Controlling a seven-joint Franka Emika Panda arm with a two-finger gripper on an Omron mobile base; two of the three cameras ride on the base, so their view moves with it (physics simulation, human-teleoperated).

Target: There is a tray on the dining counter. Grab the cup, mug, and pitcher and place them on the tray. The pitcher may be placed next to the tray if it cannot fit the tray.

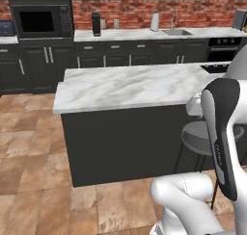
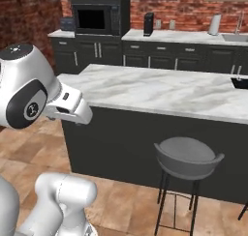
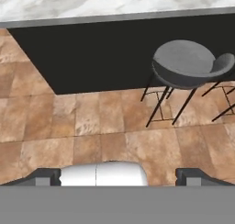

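Hand wide open, empty

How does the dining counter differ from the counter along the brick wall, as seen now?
The dining counter stands free on the tile floor, on a plain dark base with a round grey stool beside it; the wall counter runs along the brick wall over dark cabinets with handles. The wall counter carries a sink and small appliances; the visible part of the dining counter top is bare. Both have pale marble tops.
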